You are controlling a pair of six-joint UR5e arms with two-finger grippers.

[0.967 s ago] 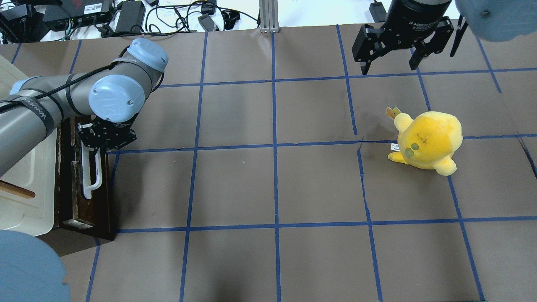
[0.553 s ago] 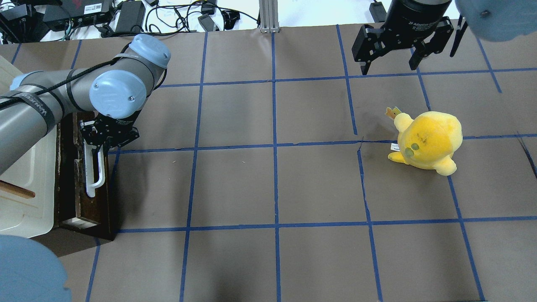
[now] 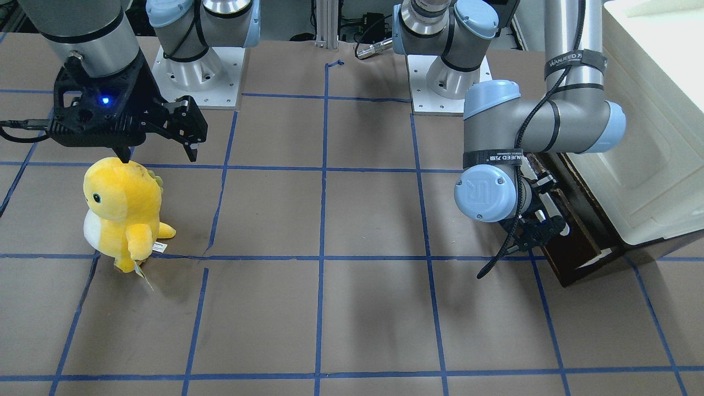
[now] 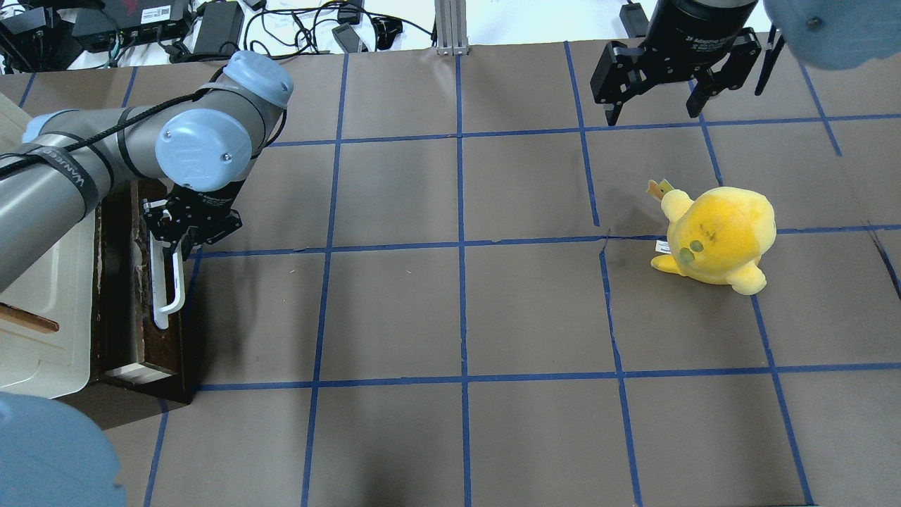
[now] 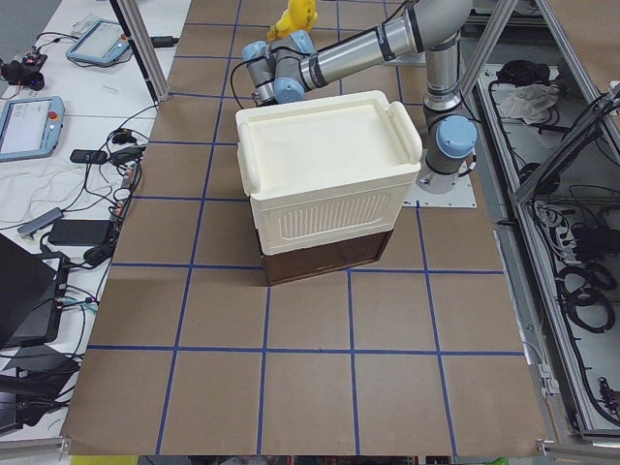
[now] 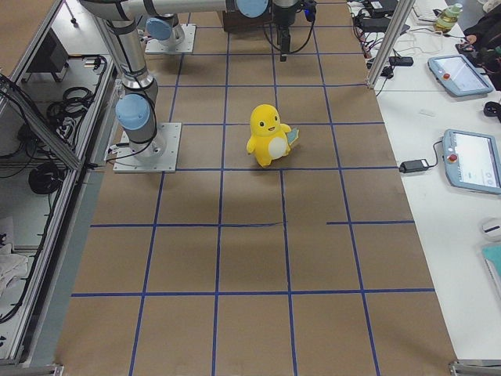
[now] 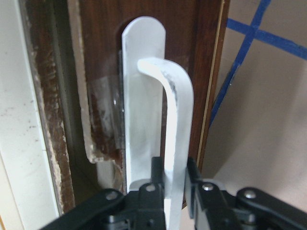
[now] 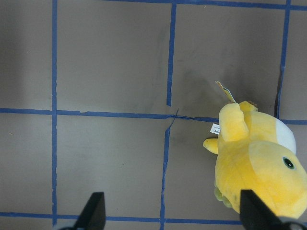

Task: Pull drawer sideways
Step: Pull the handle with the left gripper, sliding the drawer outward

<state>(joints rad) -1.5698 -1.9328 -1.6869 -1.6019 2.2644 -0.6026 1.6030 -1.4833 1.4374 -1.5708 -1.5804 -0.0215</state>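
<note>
The drawer (image 4: 127, 331) has a dark brown front and a long white bar handle (image 4: 169, 289). It sits at the table's left edge under a cream-white box (image 4: 42, 310). My left gripper (image 4: 179, 236) is shut on the far end of the handle. The left wrist view shows both fingers clamped on the white bar (image 7: 177, 105) in front of the brown front (image 7: 192, 48). The drawer also shows in the front-facing view (image 3: 572, 242), partly behind my left gripper (image 3: 542, 228). My right gripper (image 4: 651, 105) is open and empty above the far right of the table.
A yellow plush toy (image 4: 718, 236) stands on the right half of the table, just below the right gripper (image 3: 157, 151). The cream-white box (image 5: 325, 165) rests on top of the drawer's cabinet (image 5: 325, 262). Cables and power bricks lie beyond the far edge.
My left gripper has moved to the right with the handle in its grip, and the drawer front has slid right with it, out from under the cream box. The right arm has not moved.
</note>
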